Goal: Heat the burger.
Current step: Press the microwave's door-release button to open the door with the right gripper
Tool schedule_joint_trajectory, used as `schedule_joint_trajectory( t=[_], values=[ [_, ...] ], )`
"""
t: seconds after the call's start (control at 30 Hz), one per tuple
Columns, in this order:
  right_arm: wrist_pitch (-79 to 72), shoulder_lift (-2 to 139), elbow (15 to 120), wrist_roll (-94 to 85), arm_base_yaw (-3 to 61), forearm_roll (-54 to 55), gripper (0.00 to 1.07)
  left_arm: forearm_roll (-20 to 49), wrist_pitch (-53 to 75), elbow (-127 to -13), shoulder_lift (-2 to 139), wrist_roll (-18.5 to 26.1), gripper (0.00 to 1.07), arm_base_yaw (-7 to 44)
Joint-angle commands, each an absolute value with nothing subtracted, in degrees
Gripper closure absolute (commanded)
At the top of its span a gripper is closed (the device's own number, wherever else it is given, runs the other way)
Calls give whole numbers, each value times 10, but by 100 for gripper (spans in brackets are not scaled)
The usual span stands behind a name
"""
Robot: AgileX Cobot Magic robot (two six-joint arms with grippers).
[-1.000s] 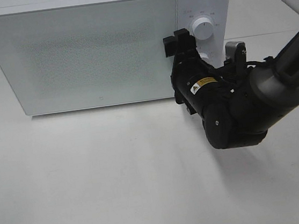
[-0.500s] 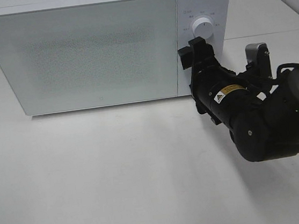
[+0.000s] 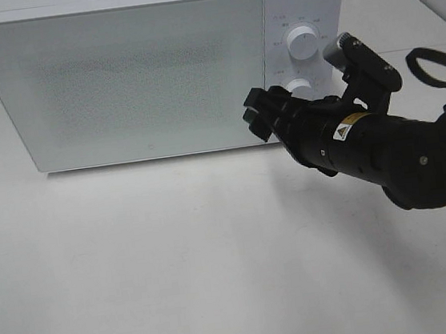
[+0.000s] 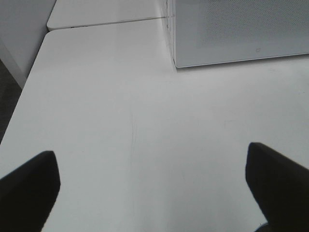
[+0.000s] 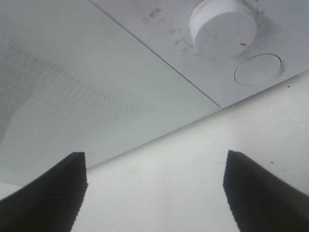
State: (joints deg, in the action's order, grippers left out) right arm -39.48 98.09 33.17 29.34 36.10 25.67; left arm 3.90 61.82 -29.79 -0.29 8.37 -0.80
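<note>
The burger is out of view. The white microwave (image 3: 140,72) stands at the back of the table with its door (image 5: 72,87) closed. My right gripper (image 3: 259,114) points left at the door's lower right corner, just in front of it and beside the control panel. In the right wrist view its two fingers stand wide apart around nothing, so the right gripper (image 5: 154,188) is open, with the lower dial (image 5: 223,21) and a round button (image 5: 258,70) ahead. My left gripper (image 4: 152,183) is open over bare table, off to the left of the microwave (image 4: 236,29).
The control panel carries an upper dial (image 3: 303,42) and a lower dial (image 3: 301,87). The right arm's dark body (image 3: 399,155) lies low over the table, right of centre. The table's left edge (image 4: 29,82) runs close to my left gripper.
The right arm has dropped and stretched out. Its gripper went right to the control panel, then swung back left and down to the door's lower right corner, narrowing slightly. The left arm is still.
</note>
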Motion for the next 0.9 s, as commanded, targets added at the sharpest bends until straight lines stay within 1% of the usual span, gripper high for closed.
schedule_joint_trajectory(
  t=[0.03,0.07,0.1,0.13,0.33,0.37,0.4,0.53,0.6,0.63,0.67,0.73,0.8,0.83,0.9],
  values=[
    [-326,945,336,183,360,265,31,38,613,-296,-12,83,9,-9],
    [-326,945,336,183,360,265,31,38,613,-296,-12,83,9,-9],
    [-295,929,336,138,360,268,31,38,613,-296,-12,83,9,-9],
    [-295,929,336,138,360,268,31,38,613,-296,-12,83,9,-9],
    [-190,877,336,5,360,280,31,38,613,-296,-12,83,9,-9],
    [-190,877,336,5,360,280,31,38,613,-296,-12,83,9,-9],
    [-158,864,336,-22,360,280,31,38,613,-296,-12,83,9,-9],
    [-112,843,336,-53,360,279,31,38,613,-296,-12,83,9,-9],
    [-50,823,347,-78,355,275,31,38,613,-296,-12,83,9,-9],
    [-50,823,347,-78,355,275,31,38,613,-296,-12,83,9,-9],
    [3,810,360,-83,345,268,31,38,613,-296,-12,83,9,-9],
    [26,805,367,-83,340,261,31,38,613,-296,-12,83,9,-9],
    [97,786,383,-82,327,226,31,38,613,-296,-12,83,9,-9],
    [97,786,383,-82,327,226,31,38,613,-296,-12,83,9,-9],
    [161,760,393,-73,327,182,31,38,613,-296,-12,83,9,-9]
  ],
)
